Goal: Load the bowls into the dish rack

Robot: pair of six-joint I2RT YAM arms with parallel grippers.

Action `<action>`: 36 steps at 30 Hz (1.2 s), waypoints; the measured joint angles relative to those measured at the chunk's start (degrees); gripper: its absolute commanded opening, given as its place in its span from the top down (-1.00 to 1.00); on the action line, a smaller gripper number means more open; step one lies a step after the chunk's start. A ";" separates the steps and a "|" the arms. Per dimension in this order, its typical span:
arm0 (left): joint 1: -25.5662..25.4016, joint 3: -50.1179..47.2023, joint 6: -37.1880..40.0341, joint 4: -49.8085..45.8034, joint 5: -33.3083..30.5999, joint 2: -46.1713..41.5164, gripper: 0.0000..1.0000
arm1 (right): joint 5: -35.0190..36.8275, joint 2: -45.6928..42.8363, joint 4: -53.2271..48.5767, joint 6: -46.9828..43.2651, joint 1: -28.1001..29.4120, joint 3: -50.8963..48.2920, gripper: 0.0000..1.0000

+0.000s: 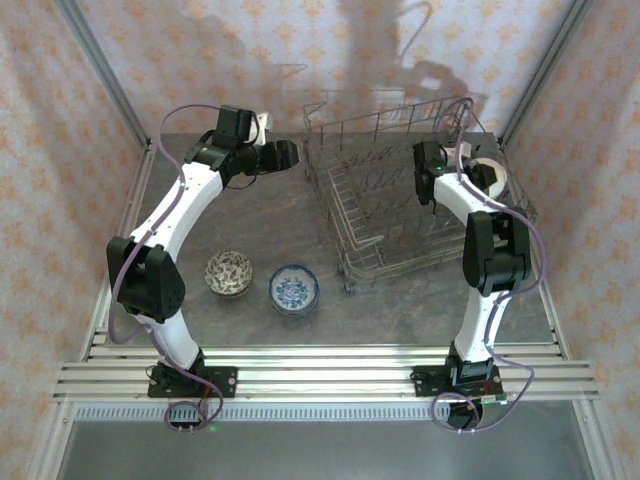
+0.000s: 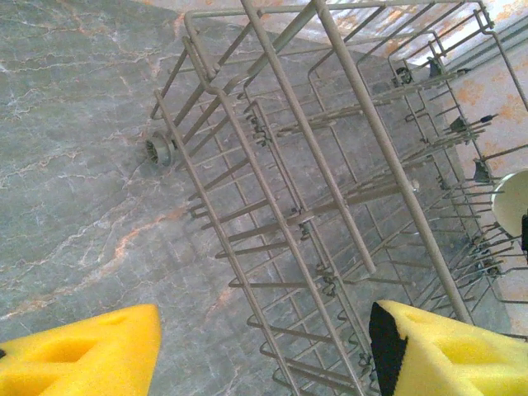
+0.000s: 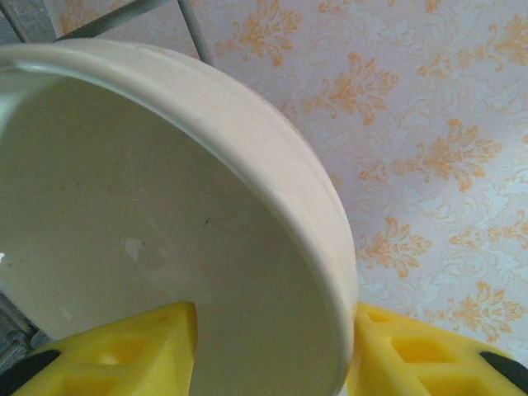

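A cream bowl (image 1: 489,176) stands on edge at the right side of the grey wire dish rack (image 1: 345,215). My right gripper (image 1: 462,168) reaches into the rack beside it. In the right wrist view the cream bowl (image 3: 165,214) is close up, its wall between the yellow pads (image 3: 124,346); the right gripper (image 3: 272,346) straddles the rim with its jaws parted, one pad inside and one outside. My left gripper (image 1: 275,155) hovers open and empty left of the rack. A brown-and-white patterned bowl (image 1: 229,272) and a blue-and-white bowl (image 1: 294,289) sit on the table.
The left wrist view looks down on the dish rack's (image 2: 289,124) left side and upright tines, with the cream bowl (image 2: 513,202) at its far right and the left gripper (image 2: 264,346) over bare marbled table (image 2: 74,165). Patterned walls enclose the table on three sides.
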 measured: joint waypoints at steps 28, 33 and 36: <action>0.00 -0.70 0.04 0.68 0.04 0.00 -0.34 | -6.88 2.34 -7.63 8.31 1.09 0.50 0.08; 0.00 -1.73 0.35 0.59 0.04 0.00 -0.34 | -7.23 3.08 -8.63 9.99 1.09 1.70 0.04; 0.00 -2.51 0.48 0.52 0.04 -0.22 -0.35 | -7.80 3.13 -9.55 11.10 1.07 2.27 -0.12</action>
